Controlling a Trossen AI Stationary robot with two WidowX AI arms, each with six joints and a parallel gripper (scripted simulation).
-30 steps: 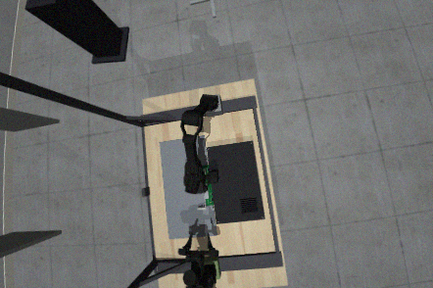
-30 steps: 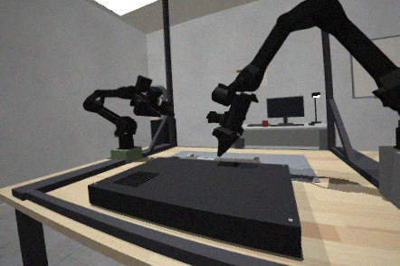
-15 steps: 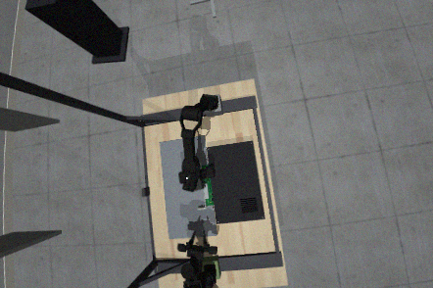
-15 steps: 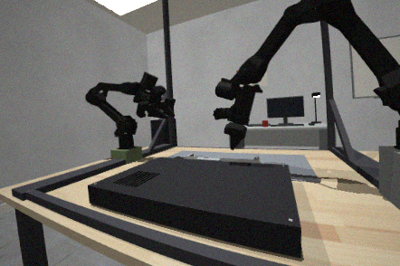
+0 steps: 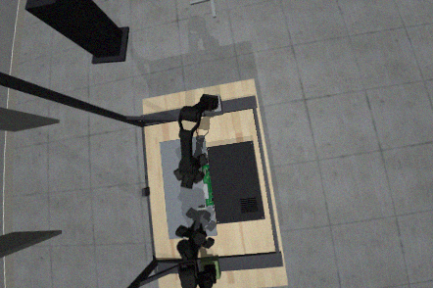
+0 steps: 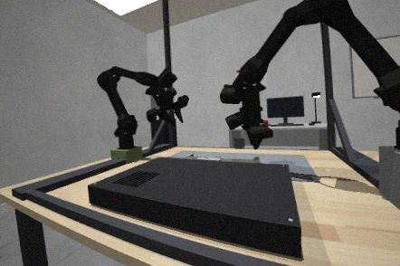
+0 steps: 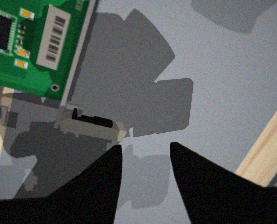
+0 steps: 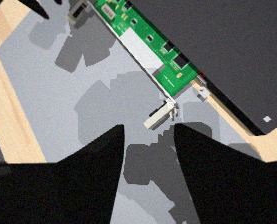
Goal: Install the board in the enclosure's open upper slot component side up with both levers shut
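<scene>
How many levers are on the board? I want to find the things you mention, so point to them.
2: one lever [image 7: 91, 129] [image 8: 78, 14] at the board's [image 5: 208, 183] [image 7: 16, 77] [image 8: 175, 82] barcode [image 7: 54, 39] [image 8: 108, 11] end, another lever [image 8: 158, 116] at its opposite end. I see no sign of a hidden one.

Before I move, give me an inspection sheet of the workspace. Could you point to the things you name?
Surface: wooden bench [image 5: 235, 242] [image 6: 344, 219] [image 7: 269, 145] [image 8: 19, 125] with blue-grey mat [image 5: 173, 217] [image 6: 290, 160] [image 7: 229, 75] [image 8: 39, 85]
Job's things: black enclosure [image 5: 235, 178] [image 6: 190, 192] [image 8: 229, 50] flat; green circuit board [image 5: 208, 185] [image 7: 19, 75] [image 8: 139, 28] protruding, component side up; both levers [image 7: 91, 126] [image 8: 159, 115] pointing outward
Clutter: nothing seen
Left gripper [image 5: 186, 185] [image 6: 256, 147] [image 7: 146, 150] [image 8: 53, 10]: partly open, empty
Right gripper [image 5: 198, 229] [image 6: 167, 117] [image 8: 149, 126]: partly open, empty
Cables: nothing seen
Surroundings: monitor [image 6: 285, 107] and lamp [image 6: 316, 95] on a desk beyond
</scene>
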